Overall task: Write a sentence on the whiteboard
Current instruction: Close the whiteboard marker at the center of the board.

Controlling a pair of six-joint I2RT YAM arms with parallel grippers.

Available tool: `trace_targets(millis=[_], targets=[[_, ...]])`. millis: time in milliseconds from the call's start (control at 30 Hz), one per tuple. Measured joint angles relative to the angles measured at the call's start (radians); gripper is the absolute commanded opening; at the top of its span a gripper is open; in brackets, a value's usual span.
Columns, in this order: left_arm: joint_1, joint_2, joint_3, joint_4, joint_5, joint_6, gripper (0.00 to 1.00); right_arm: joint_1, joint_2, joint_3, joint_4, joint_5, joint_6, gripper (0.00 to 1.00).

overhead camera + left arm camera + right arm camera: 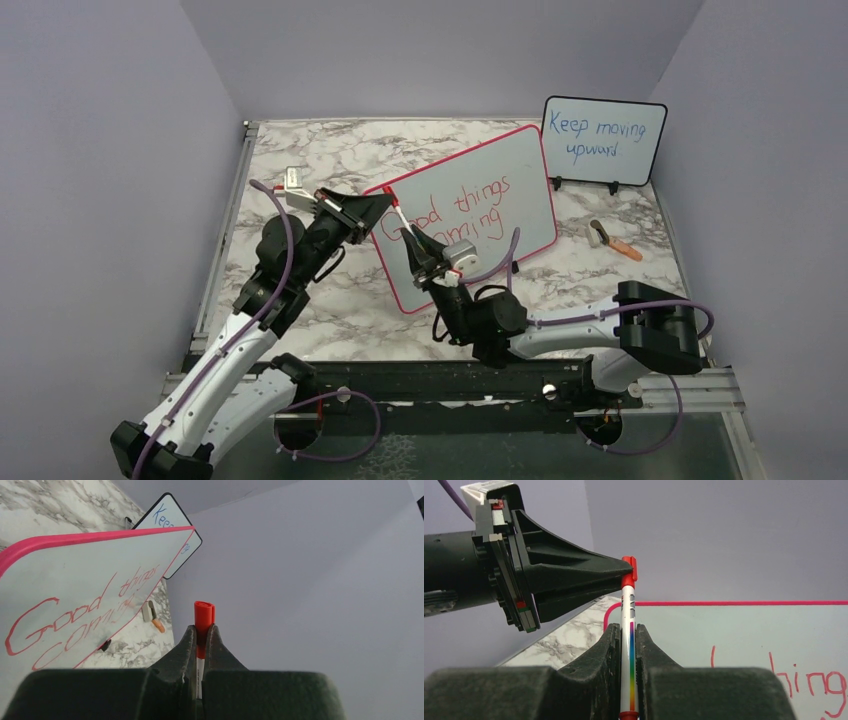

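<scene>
In the centre of the top view, the whiteboard sits at an angle, bearing the sentence in red. At its left edge, the left gripper pinches a red cap, and the right gripper clamps the marker by its barrel.

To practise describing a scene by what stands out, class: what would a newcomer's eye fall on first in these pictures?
Mid-table sits the pink-framed whiteboard with the sentence "Good things coming" in red. Over its far-left corner both arms grip one marker: the right end effector clamps the barrel, the left end effector clamps the red cap. A smaller black-framed board with blue writing stands at the back right.
</scene>
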Motion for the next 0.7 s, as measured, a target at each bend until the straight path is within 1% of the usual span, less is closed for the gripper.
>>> trace_targets(millis=[167, 333, 533, 700], targets=[[-0.045, -0.016, -0.036, 0.061, -0.054, -0.014, 0.0, 0.003, 0.0, -0.018, 0.05, 0.005, 0.047, 0.01], [-0.091, -0.015, -0.063, 0.101, -0.103, -0.014, 0.0, 0.0, -0.01, -0.047, 0.077, 0.014, 0.135, 0.01], [-0.124, -0.034, -0.095, 0.138, -0.134, -0.014, 0.0, -0.015, -0.055, -0.103, 0.074, 0.002, 0.281, 0.01], [-0.142, -0.04, -0.124, 0.187, -0.151, -0.016, 0.0, -0.04, -0.108, -0.135, 0.017, -0.04, 0.41, 0.01]])
